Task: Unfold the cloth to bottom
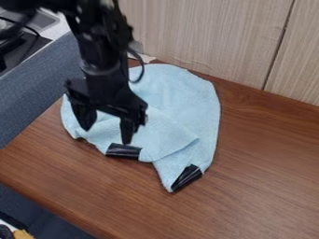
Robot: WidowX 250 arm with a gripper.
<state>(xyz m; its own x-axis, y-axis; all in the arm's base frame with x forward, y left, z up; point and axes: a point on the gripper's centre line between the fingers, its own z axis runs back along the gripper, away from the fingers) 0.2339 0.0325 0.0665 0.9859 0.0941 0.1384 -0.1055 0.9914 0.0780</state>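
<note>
While the light-blue cloth (pixel 187 105) lies partly folded near the surface's (pixel 268 158) back corner, the hand (pixel 107 127) hangs over it. Its fingers stand well apart, holding nothing.

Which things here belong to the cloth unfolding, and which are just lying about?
Job:
- cloth, partly folded over, black strips at its lower edge
- gripper, over the cloth

Not the job:
- white scrap behind the cloth
- orange item, lower left corner
- table, only the support
</note>
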